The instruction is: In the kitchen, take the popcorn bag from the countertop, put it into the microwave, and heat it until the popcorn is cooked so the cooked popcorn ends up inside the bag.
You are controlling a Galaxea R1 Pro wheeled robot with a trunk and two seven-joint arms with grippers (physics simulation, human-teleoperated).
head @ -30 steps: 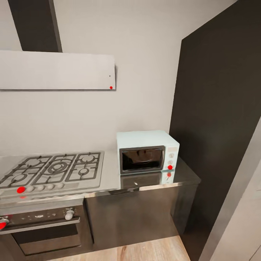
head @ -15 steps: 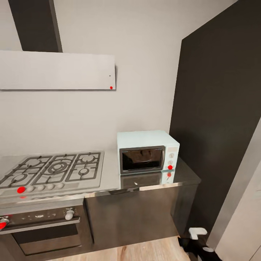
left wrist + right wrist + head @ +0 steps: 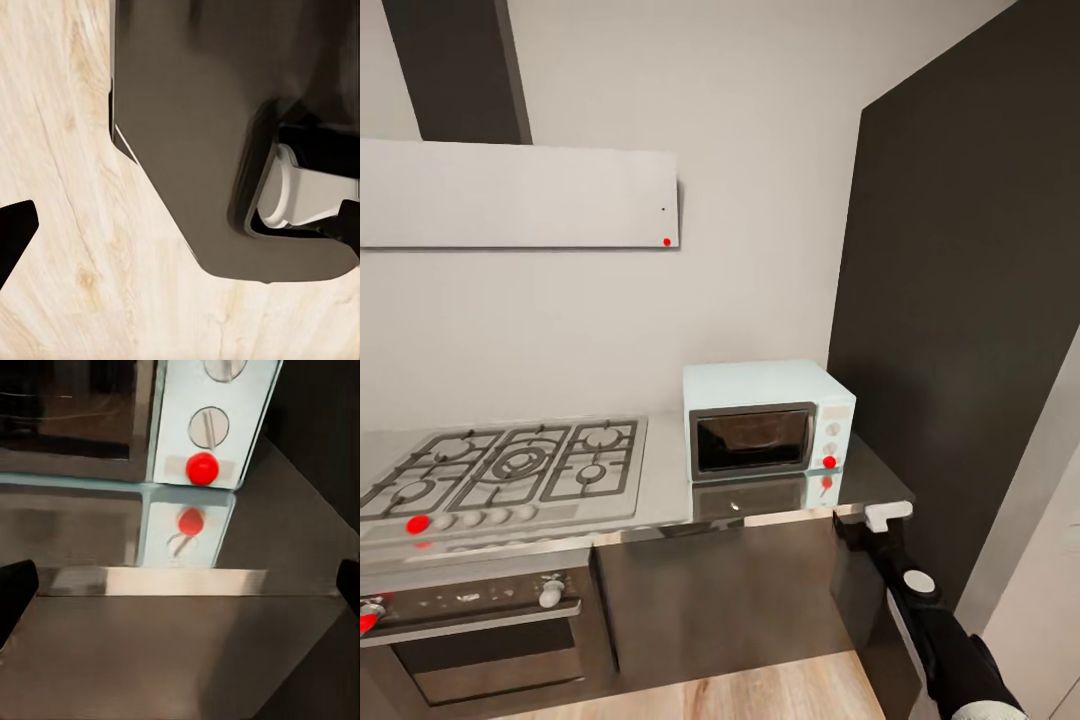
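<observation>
**A:** What is sitting on the bench (image 3: 660, 515)?

**B:** A pale mint-blue microwave (image 3: 765, 416) is standing at the right end of the steel bench, its dark glass door shut. A red light (image 3: 829, 462) is glowing at the bottom of its knob panel and reflecting in the steel below. A gas hob (image 3: 510, 466) is lying to its left, with an oven (image 3: 475, 630) underneath and a flat hood (image 3: 520, 193) above.

**A:** Where are the arms?

**B:** The right arm is reaching up from the lower right, and the right hand (image 3: 887, 516) is hanging just in front of the bench edge, below the microwave's panel. Its wrist camera is showing two dark fingertips (image 3: 15, 596) spread wide apart with nothing between them. The left hand (image 3: 180, 232) is pointing down at pale wooden floor (image 3: 67, 225), fingers likewise spread and holding nothing.
</observation>
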